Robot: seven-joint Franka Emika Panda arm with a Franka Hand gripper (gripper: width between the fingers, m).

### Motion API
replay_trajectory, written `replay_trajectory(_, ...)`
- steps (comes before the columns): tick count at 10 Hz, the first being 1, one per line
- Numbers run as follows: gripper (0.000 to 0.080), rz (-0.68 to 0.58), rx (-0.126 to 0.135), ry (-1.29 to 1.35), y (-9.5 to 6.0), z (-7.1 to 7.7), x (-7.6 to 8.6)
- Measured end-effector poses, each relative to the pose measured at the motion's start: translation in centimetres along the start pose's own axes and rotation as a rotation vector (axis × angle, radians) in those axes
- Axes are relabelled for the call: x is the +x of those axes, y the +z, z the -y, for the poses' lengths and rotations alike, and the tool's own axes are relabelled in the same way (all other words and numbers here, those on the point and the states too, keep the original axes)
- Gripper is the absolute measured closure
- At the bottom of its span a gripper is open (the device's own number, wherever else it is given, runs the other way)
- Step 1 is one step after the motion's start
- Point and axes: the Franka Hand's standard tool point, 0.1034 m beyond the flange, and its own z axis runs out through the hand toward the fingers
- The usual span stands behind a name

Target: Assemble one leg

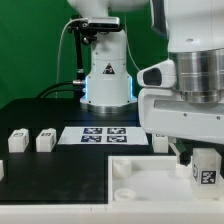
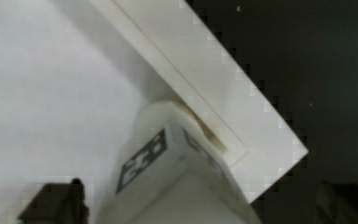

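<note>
A white leg with a black-and-white marker stands upright in the corner of the large white tray-like piece, at the exterior view's lower right. My gripper hangs over it with a finger on each side. In the wrist view the leg rises between the two dark fingertips, which stand apart from it, so the gripper is open. The tray-like piece's raised rim runs diagonally past the leg. Three more legs lie loose on the black table: two at the left and one near the marker board.
The marker board lies flat at mid-table, in front of the robot's base. Another white block shows partly at the exterior view's left edge. My arm fills the upper right of the exterior view.
</note>
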Motion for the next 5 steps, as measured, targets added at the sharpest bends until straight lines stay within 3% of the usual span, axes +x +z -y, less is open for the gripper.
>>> replay_trajectory(2, 0.0151, -0.009, -0.022, -0.25, 0.03, 0.72, -0.4)
replay_trajectory(5, 0.0181, -0.015, -0.02, -0.225, 0.16, 0.57, -0.34)
